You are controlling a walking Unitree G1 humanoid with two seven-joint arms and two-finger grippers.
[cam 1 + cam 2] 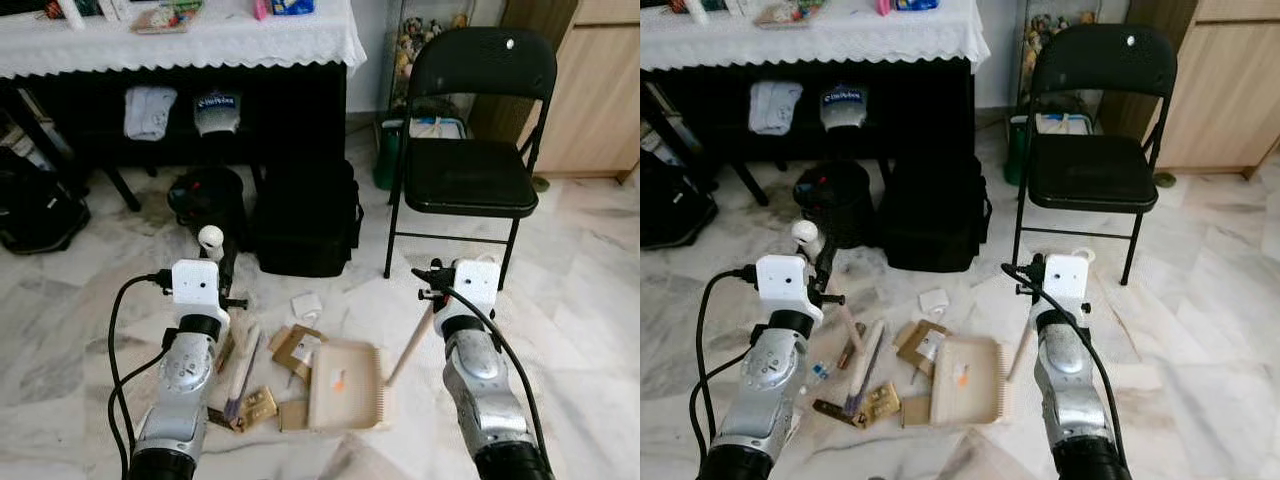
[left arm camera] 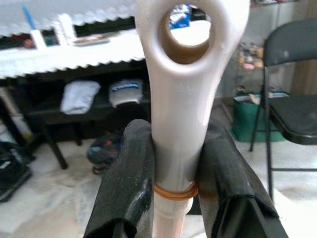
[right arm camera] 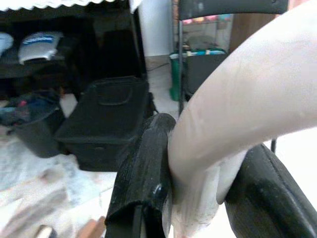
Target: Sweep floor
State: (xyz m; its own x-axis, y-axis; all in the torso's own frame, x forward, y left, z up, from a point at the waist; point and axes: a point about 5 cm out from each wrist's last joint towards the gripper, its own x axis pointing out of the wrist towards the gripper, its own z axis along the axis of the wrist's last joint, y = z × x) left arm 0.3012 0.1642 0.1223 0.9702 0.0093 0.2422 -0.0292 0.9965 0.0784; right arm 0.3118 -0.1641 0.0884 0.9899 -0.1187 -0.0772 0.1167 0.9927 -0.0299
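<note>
On the near floor, the left gripper [image 1: 222, 268] pinches the brush [image 1: 243, 365] handle and the right gripper [image 3: 198, 198] clamps the dustpan [image 1: 345, 385] handle, so litter [image 1: 297, 349] can be swept in.

— Any writing you can read?
— Hardly. The white bundle [image 1: 216, 111] under the table [image 1: 300, 45] carries a dark blue printed word, too small to make out.
— Anything on the litter [image 1: 300, 350] on the floor?
— No legible print.

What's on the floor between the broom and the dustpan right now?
Scattered litter: cardboard scraps and wrappers lie between the broom and the dustpan, some touching the pan's edge, in the left eye view.
</note>
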